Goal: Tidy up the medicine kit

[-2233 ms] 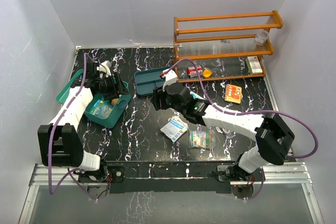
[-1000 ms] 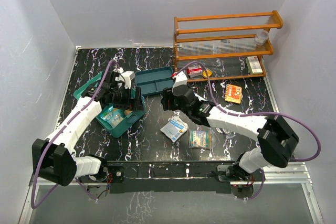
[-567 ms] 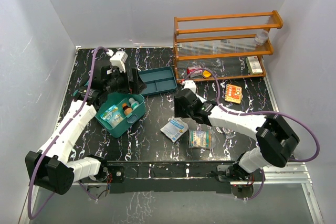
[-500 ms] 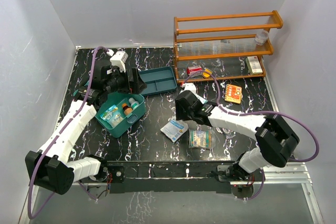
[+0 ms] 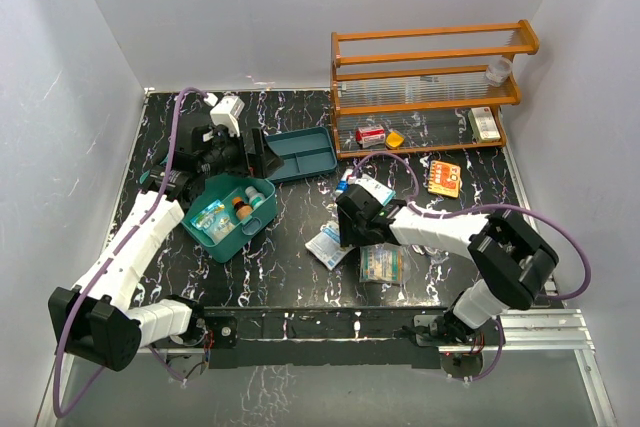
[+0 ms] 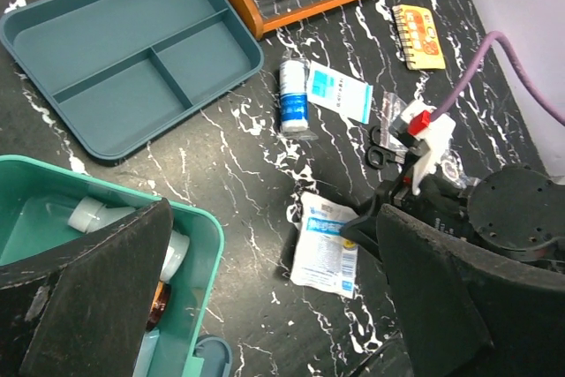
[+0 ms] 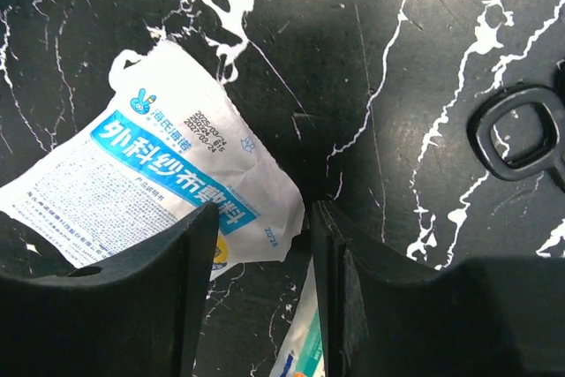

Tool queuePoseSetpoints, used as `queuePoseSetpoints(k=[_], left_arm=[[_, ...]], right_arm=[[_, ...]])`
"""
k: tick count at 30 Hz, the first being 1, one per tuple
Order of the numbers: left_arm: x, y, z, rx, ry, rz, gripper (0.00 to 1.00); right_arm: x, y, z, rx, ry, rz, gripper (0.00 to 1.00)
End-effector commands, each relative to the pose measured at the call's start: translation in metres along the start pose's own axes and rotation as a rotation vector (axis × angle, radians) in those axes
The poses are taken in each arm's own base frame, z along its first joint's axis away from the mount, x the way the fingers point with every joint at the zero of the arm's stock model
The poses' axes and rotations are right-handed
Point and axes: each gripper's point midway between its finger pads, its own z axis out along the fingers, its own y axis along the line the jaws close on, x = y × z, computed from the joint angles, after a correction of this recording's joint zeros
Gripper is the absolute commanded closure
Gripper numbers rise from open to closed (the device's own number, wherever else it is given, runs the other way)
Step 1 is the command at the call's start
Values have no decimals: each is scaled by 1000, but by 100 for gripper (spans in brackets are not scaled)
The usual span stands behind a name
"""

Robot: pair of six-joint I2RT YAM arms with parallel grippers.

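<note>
Black marbled tabletop (image 5: 290, 277): right fingers (image 7: 132, 306), apart, have drawn nearer and now straddle the gauze packet's (image 7: 150, 165) corner; left fingers (image 6: 97, 297) stay spread above the kit (image 6: 201, 280).

A black, white-veined marble tabletop (image 5: 285, 272) carries a fair scatter of things. At the back right stands an orange wooden shelf rack (image 5: 337, 67): a red-and-white carton (image 5: 370, 134) and a small yellow item (image 5: 395, 137) sit on its bottom board, a white box (image 5: 485, 124) at the right end, a clear little cup (image 5: 498, 71) higher up. Just left of the rack lies a shallow blue-teal divided plastic tray (image 5: 300, 154). An orange spiral-bound notebook (image 5: 444, 177) lies in front of the rack. Mid-table there's a white-and-blue roll (image 6: 293, 103) touching a flat white packet (image 6: 340, 94), black-handled scissors (image 6: 381, 143) near them, a white sachet with blue print (image 5: 328, 244), and a clear packet of greenish strips (image 5: 382, 264).
</note>
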Motion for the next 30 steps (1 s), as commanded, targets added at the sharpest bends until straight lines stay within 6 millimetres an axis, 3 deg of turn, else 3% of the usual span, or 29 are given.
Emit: queuePoseSetpoints(k=[1,4,11,15,19,23,30], left_arm=[[-2,-16,-3,77,1,-20,1],[3,-18,-2,83,31,-40,2],[14,-32,0,183,83,-66,4],[20,-38,3,232,104,-87,5],[23,-40,4,254,111,-97,5],[23,-52,0,320,117,-95,5],[15,-65,-17,356,118,-71,6]], right_arm=[[-10,9,10,-24,-31,21,58],[-21,17,10,-53,-62,9,65],[-53,31,-1,-101,-172,-80,99],[-84,41,-21,-129,-271,-155,100],[-119,59,-57,-204,-414,-242,100],[-155,81,-114,-331,-604,-345,100],[-197,112,-192,-494,-801,-461,100]])
